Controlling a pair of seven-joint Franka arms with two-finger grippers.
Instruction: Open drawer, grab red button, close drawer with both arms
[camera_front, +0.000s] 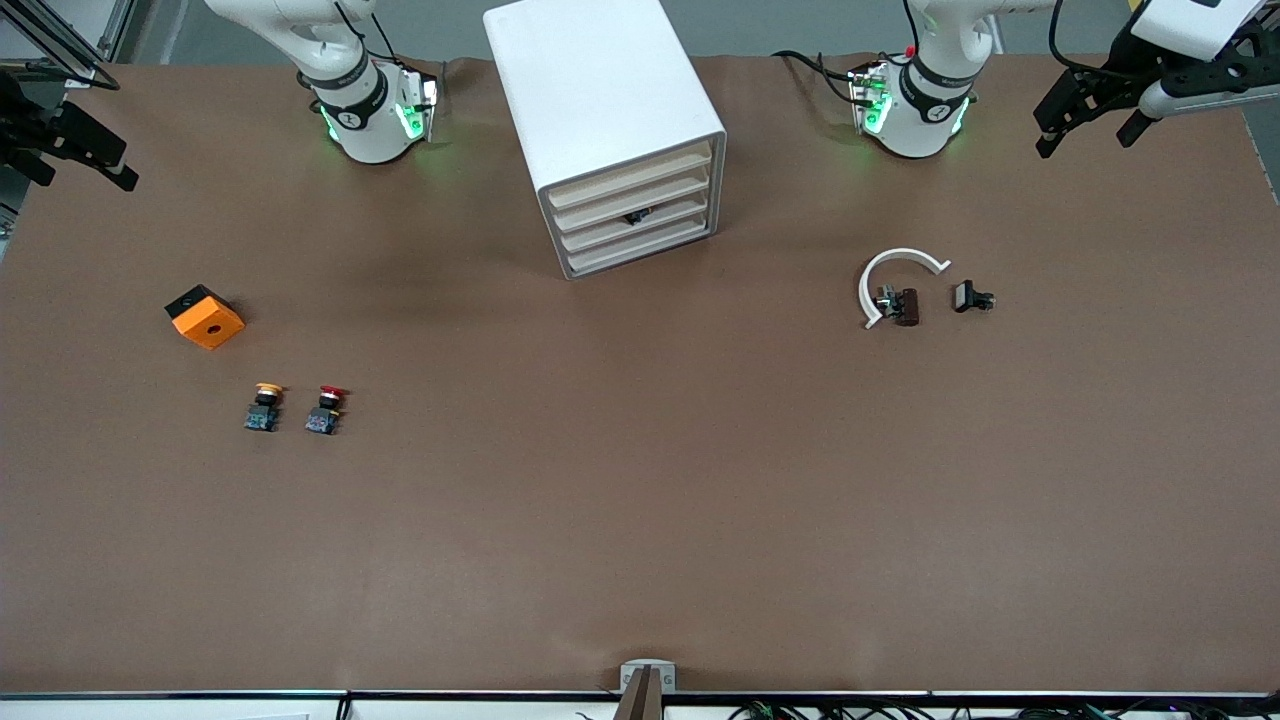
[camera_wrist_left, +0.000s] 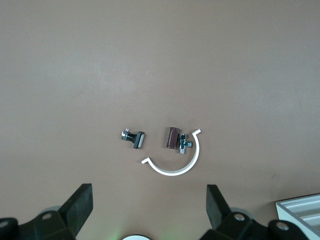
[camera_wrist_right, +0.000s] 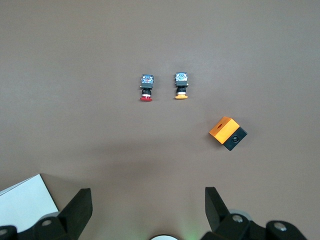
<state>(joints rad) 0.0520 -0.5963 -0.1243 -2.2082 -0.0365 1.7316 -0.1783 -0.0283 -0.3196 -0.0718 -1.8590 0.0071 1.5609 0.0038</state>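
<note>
The white drawer cabinet (camera_front: 610, 130) stands between the two arm bases, its stacked drawers (camera_front: 635, 215) all shut. One drawer has a small dark knob on its front. The red-capped button (camera_front: 326, 408) (camera_wrist_right: 146, 87) stands on the table toward the right arm's end, nearer the front camera than the cabinet. My right gripper (camera_front: 80, 178) (camera_wrist_right: 147, 202) hangs open and empty over the table's edge at the right arm's end. My left gripper (camera_front: 1088, 135) (camera_wrist_left: 148, 200) hangs open and empty over the left arm's end.
A yellow-capped button (camera_front: 264, 406) stands beside the red one, with an orange cube (camera_front: 205, 316) farther from the camera. Toward the left arm's end lie a white C-shaped ring (camera_front: 895, 285), a brown fitting (camera_front: 905, 305) and a small black part (camera_front: 972, 297).
</note>
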